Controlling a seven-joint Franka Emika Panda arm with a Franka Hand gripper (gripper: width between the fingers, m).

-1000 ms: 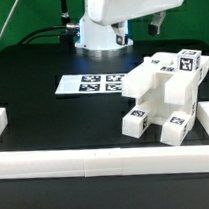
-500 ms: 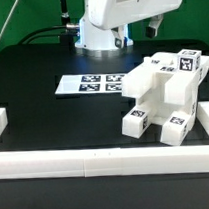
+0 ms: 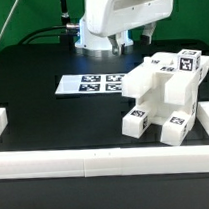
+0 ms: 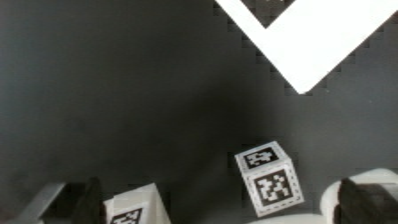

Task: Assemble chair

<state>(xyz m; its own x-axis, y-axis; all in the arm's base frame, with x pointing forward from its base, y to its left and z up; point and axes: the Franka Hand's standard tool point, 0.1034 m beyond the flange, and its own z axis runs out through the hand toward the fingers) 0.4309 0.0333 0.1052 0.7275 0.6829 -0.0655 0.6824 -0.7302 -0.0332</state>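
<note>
The chair lies on the black table at the exterior view's right, a blocky white piece with several black-and-white tags. Two of its tagged white parts show in the wrist view, between and beyond my fingers. My gripper hangs high above the table at the back, up and to the left of the chair, not touching it. In the wrist view the gripper is open wide and empty, with one dark finger at each side.
The marker board lies flat on the table left of the chair. Long white border bars run along the front and both sides. A white triangular shape shows in the wrist view; I cannot tell what it is.
The arm's hand has come down a little at the back, so its fingers now show below the white body. The chair has not moved.
</note>
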